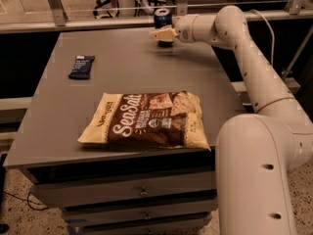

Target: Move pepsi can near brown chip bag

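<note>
The pepsi can [162, 17], dark blue with a silver top, stands upright at the far edge of the grey table [127, 67]. My gripper [160, 35] is right in front of the can's lower part and covers it, with the arm reaching in from the right. The brown chip bag [149, 119], brown in the centre with cream edges and "Sea Salt" script, lies flat near the table's front edge, well apart from the can.
A flat dark blue snack bar [81, 66] lies on the table's left side. A metal rail [98, 23] runs behind the table. My white arm and base [259, 131] stand along the table's right side. Drawers [142, 192] sit below the tabletop.
</note>
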Tool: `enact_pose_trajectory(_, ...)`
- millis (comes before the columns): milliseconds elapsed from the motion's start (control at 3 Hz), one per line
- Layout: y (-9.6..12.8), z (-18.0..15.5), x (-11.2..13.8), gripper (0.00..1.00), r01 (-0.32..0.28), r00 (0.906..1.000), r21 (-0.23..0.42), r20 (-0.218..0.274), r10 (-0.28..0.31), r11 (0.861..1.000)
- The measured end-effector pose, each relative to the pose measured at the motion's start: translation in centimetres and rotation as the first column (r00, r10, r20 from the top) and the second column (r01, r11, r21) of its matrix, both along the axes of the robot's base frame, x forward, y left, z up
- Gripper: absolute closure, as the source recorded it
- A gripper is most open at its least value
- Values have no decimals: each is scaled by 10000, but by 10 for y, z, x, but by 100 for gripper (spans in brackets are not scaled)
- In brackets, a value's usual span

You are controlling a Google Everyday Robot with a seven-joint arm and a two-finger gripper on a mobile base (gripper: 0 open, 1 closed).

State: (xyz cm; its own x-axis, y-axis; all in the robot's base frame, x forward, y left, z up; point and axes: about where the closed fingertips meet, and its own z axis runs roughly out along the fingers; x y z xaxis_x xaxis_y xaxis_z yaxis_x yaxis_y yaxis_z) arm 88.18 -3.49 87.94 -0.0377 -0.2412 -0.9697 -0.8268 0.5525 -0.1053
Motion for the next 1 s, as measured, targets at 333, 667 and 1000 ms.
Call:
enact_pose_trajectory(333, -2, 6, -3, 61, -34, 9999, 116, 101, 33, 9999)
enact_pose_trajectory(667, -12, 15, -19, 85, -159, 9998, 368, 148, 154, 9992)
enact_pose_trajectory(1000, -22, 25, -54, 100, -589, 9983, 576, -13, 591, 9966)
